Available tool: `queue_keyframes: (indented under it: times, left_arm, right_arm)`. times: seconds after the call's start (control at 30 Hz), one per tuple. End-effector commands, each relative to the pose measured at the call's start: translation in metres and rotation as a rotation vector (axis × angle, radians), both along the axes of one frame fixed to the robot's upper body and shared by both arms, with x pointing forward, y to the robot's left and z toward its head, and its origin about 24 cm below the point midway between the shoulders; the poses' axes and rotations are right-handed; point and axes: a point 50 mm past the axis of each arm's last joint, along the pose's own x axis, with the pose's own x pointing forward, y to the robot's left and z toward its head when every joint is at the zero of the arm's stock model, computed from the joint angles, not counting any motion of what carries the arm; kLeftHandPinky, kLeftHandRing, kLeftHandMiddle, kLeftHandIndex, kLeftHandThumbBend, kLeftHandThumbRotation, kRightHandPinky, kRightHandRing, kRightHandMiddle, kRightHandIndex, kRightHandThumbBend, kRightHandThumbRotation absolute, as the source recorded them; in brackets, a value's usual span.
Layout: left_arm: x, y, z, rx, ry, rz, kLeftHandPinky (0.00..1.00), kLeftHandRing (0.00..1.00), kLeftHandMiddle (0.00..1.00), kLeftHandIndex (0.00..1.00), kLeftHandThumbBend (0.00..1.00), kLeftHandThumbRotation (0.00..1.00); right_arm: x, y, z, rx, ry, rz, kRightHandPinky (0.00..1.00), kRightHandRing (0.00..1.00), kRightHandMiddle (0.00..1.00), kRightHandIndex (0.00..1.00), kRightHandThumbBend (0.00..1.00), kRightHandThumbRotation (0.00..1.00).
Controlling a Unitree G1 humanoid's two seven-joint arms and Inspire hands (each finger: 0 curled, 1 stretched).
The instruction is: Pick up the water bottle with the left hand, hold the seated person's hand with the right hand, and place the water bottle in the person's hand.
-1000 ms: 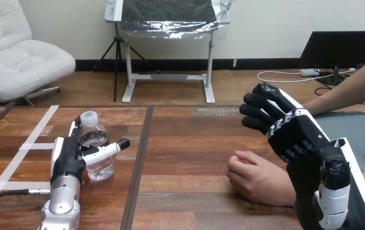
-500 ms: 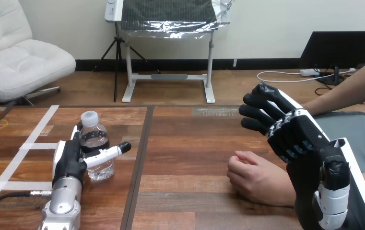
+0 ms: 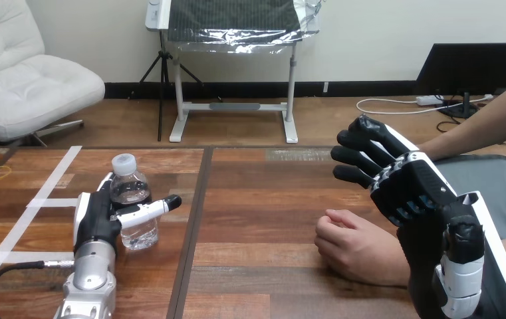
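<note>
Wooden tabletop [image 3: 270, 199], and the action is all on the left side. The left hand [image 3: 97, 222] has slid in a touch closer to the bottle [image 3: 130, 189] over the last second, and now it's right on it. The thumb [image 3: 149, 209] lies across the front, its tip poking out past the bottle's right side. The fingers [image 3: 107, 185] still point forward, nearly straight, along the bottle's left side. So that's not a hold yet, since the fingers haven't closed round the bottle.

The bottle hasn't budged. It stands upright, cap on, base flat on the tabletop, exactly where it stood a second ago. No lift yet, then, and the grasp isn't made either; closing the fingers round the bottle should be the next call.

Over on the right, almost nothing has changed. The right hand [image 3: 413, 189] hangs in the air above and a little beyond the person's hand [image 3: 356, 249], well apart from it. Its fingers are loosely bent and spread, with nothing in them. The person's hand rests on the tabletop as a loose fist, knuckles toward the middle, and it hasn't stirred either.

What it means: step one is still under way, with steps two and three untouched. The fist will need to open palm-up before any bottle can go into it, and the right hand has to come down to meet it first.
</note>
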Motion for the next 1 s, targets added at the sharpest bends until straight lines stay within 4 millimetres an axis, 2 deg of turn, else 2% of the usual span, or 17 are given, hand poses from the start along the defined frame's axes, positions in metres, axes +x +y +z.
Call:
queue_keyframes:
  times: [0.0, 0.57, 0.97]
  left_arm:
    - [0.0210, -0.0140, 0.0204, 0.004, -0.054, -0.016, 0.67, 0.79, 0.81, 0.83, 0.94, 0.07]
    - [0.0253, -0.0158, 0.0246, 0.018, -0.048, 0.076, 0.56, 0.65, 0.67, 0.67, 0.90, 0.00]
    - [0.0253, -0.0171, 0.0291, 0.034, -0.117, 0.127, 0.40, 0.47, 0.52, 0.54, 0.74, 0.00]
  right_arm:
    - [0.0028, 0.0005, 0.0146, 0.003, -0.082, 0.002, 0.80, 0.83, 0.85, 0.86, 0.75, 1.00]
    - [0.0026, 0.0011, 0.0155, 0.011, -0.079, 0.006, 0.79, 0.84, 0.85, 0.86, 0.75, 1.00]
    - [0.0027, 0.0015, 0.0157, 0.010, -0.080, 0.002, 0.79, 0.84, 0.84, 0.86, 0.75, 1.00]
